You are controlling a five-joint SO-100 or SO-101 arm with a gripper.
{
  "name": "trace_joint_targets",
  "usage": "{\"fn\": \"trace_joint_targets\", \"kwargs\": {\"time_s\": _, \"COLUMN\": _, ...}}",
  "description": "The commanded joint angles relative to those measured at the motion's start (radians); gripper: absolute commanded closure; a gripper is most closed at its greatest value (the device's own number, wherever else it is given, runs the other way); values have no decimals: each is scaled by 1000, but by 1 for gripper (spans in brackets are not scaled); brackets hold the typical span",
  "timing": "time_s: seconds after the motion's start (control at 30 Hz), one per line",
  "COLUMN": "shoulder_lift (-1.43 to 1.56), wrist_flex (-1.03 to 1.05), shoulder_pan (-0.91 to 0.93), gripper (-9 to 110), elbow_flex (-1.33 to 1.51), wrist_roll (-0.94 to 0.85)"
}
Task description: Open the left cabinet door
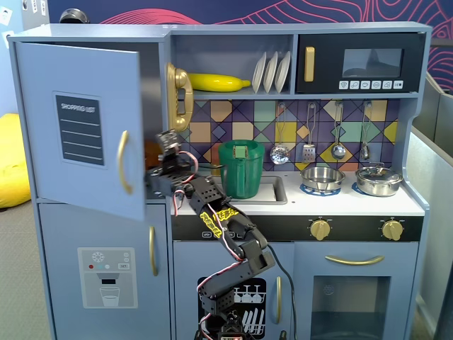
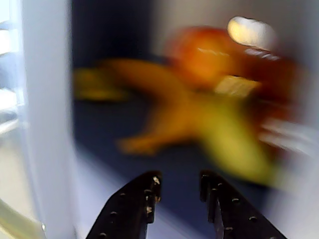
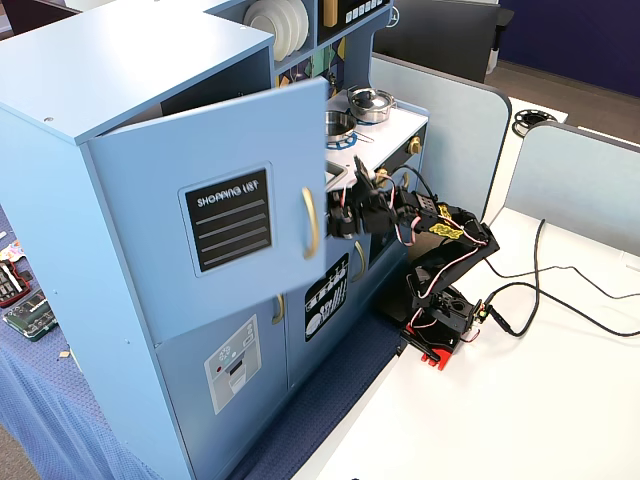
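One door of the toy kitchen stands open: the left cabinet door (image 1: pixel 78 124) with its black "SHOPPING LIST" panel (image 1: pixel 79 129) is swung out from the top left corner of the kitchen, hinged on its left side in a fixed view. Its curved gold handle (image 1: pixel 124 162) sits near the free right edge of this door. Just to the right of the door, in both fixed views, the gripper (image 1: pixel 164 145) is at the door's inner side, close behind the handle – whether it touches the door, I cannot tell. In the wrist view the two black fingers (image 2: pixel 134 204) are apart with a clear gap and nothing between them; the pale door edge (image 2: pixel 47 124) is at the left, and blurred orange and yellow shapes lie further inside. Below the door is the lower door with the dispenser panel (image 1: pixel 107 278), closed.
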Motion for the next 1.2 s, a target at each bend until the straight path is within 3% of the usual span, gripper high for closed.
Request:
{"fn": "trace_joint_targets", "kwargs": {"time_s": 0.0, "shoulder_lift": 31, "wrist_flex": 8, "shoulder_pan": -175, "gripper": 101, "elbow_flex": -25, "wrist_roll": -49}}
{"fn": "trace_joint_targets", "kwargs": {"time_s": 0.17, "shoulder_lift": 14, "wrist_flex": -3, "shoulder_pan": -299, "gripper": 101, "elbow_flex": -2, "wrist_roll": -91}}
{"fn": "trace_joint_targets", "kwargs": {"time_s": 0.3, "shoulder_lift": 18, "wrist_flex": -6, "shoulder_pan": -279, "gripper": 101, "elbow_flex": 52, "wrist_roll": -103}}
{"fn": "trace_joint_targets", "kwargs": {"time_s": 0.5, "shoulder_lift": 75, "wrist_flex": 94, "shoulder_pan": 69, "gripper": 101, "elbow_flex": 166, "wrist_roll": -8}}
{"fn": "trace_joint_targets", "kwargs": {"time_s": 0.77, "shoulder_lift": 276, "wrist_flex": 215, "shoulder_pan": 578, "gripper": 101, "elbow_flex": 606, "wrist_roll": 204}}
{"fn": "trace_joint_targets", "kwargs": {"time_s": 1.0, "shoulder_lift": 426, "wrist_flex": 566, "shoulder_pan": 729, "gripper": 101, "elbow_flex": 830, "wrist_roll": 262}}
{"fn": "trace_joint_targets", "kwargs": {"time_s": 1.17, "shoulder_lift": 492, "wrist_flex": 658, "shoulder_pan": 765, "gripper": 101, "elbow_flex": 957, "wrist_roll": 311}}
